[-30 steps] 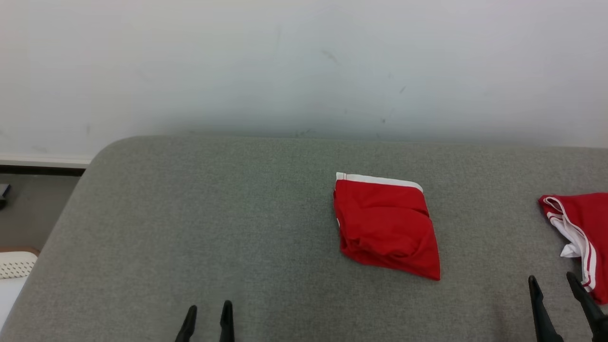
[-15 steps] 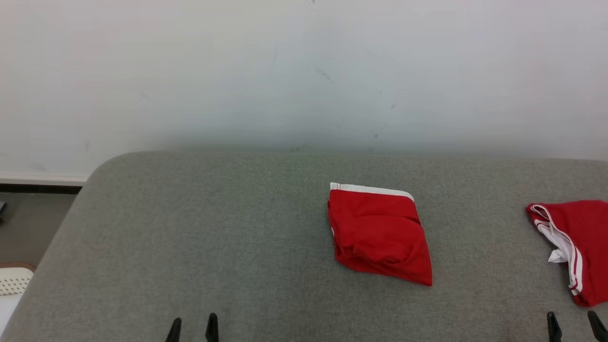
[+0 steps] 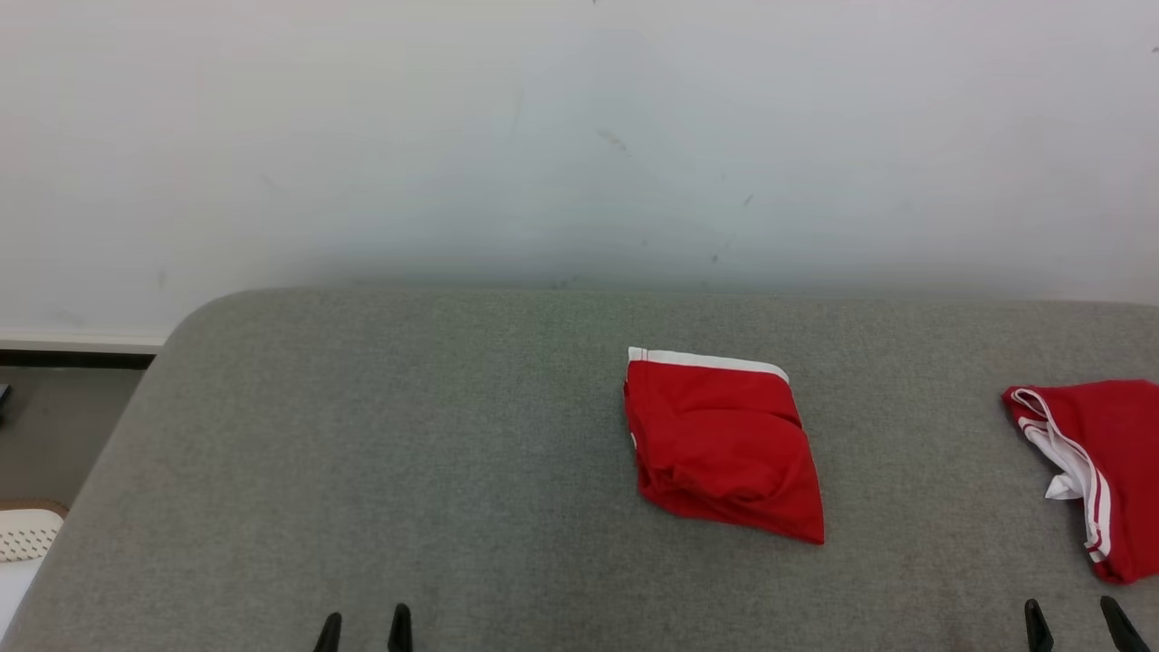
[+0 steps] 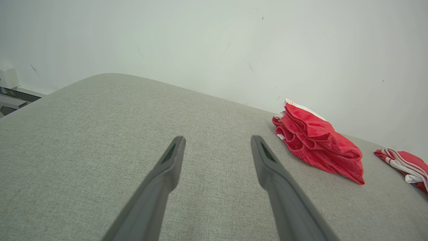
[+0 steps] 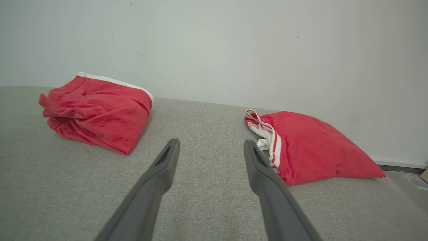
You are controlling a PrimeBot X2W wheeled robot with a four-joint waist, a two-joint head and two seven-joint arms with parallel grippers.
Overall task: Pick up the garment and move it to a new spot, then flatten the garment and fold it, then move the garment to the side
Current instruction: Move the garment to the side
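Note:
Two folded bright red garments lie on the grey padded surface (image 3: 407, 453). One garment (image 3: 1118, 453), with white stripes and a small white tag, sits at the right edge, just right of my right gripper's fingers in the right wrist view (image 5: 317, 147). The other garment (image 3: 724, 444), with a white band along its far edge, lies right of centre (image 5: 97, 110) (image 4: 317, 140). My left gripper (image 3: 362, 629) (image 4: 217, 140) is open and empty over bare fabric. Near the front edge, my right gripper (image 3: 1068, 620) (image 5: 210, 144) is also open and empty, short of both garments.
A pale wall (image 3: 579, 136) rises directly behind the surface. The surface rounds off at its left end, where the floor and a white perforated object (image 3: 23, 530) show. The surface's right end drops off beyond the striped garment (image 5: 404, 187).
The head camera has shifted, so the scene sits lower and further left. Both grippers have drawn back toward the front edge; the right one has moved away from the striped garment. Both garments lie unchanged.

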